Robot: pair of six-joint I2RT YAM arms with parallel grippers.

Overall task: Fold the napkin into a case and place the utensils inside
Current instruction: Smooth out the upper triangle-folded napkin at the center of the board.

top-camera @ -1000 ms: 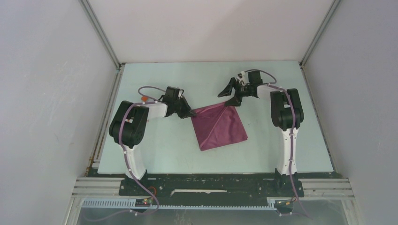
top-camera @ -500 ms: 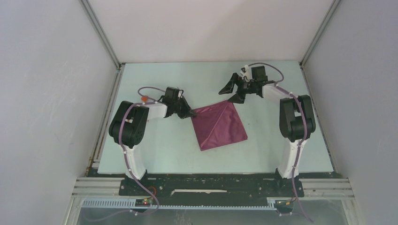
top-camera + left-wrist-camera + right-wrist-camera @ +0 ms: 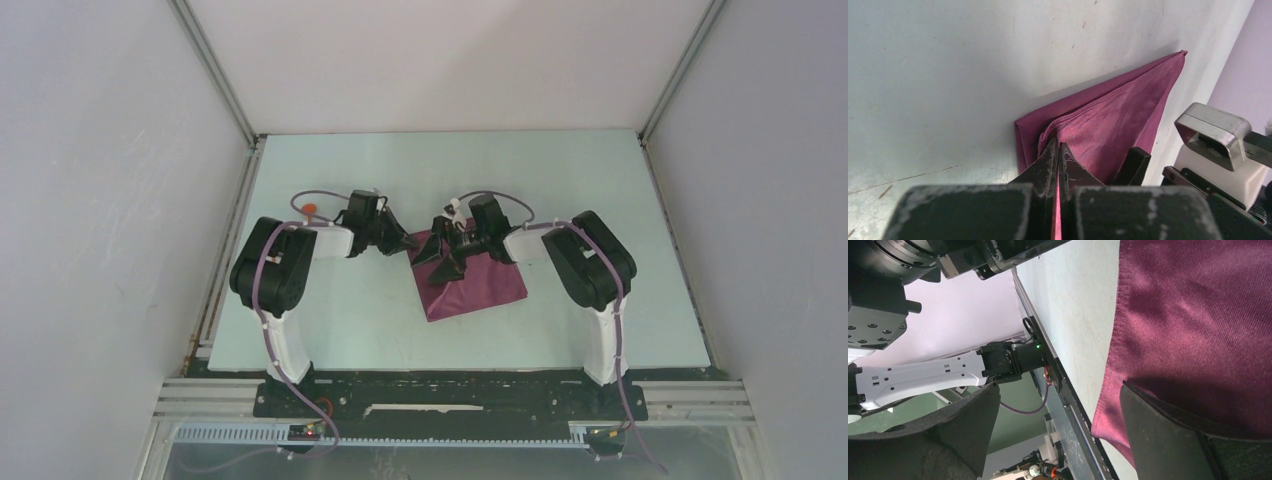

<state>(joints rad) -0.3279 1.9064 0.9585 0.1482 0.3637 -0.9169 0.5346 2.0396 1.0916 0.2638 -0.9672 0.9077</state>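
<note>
The dark red napkin [image 3: 480, 282] lies folded on the pale table [image 3: 330, 170], in the middle between the two arms. The left gripper [image 3: 406, 243] is at the napkin's left corner, and its jaws are pressed together on the cloth, with a thin strip of red showing between the fingers [image 3: 1045, 162] in the left wrist view. The right gripper [image 3: 443, 262] hangs low over the left part of the napkin with its jaws wide apart and nothing in them, one finger [image 3: 1168, 430] above the cloth and the other off to the side.
</note>
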